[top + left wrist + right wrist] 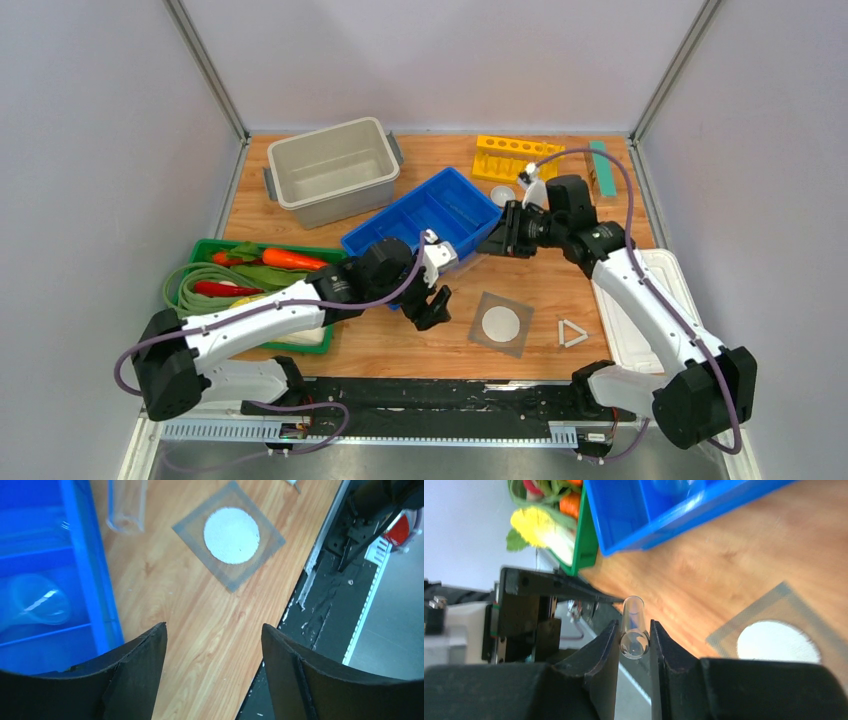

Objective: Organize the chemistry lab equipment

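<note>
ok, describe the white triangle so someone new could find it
Start at the blue bin mid-table. Toward the near edge lies a grey mesh square; the triangle sits just right of it. It is the only small white outline, hollow inside.

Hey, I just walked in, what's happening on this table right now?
The right gripper is clamped on a clear glass test tube, holding it close to a corner of the blue plastic bin. The left gripper is open and empty above the wooden table, beside that bin. The grey square mesh with a white disc and the white triangle lie on the table, not yet put away.
</note>
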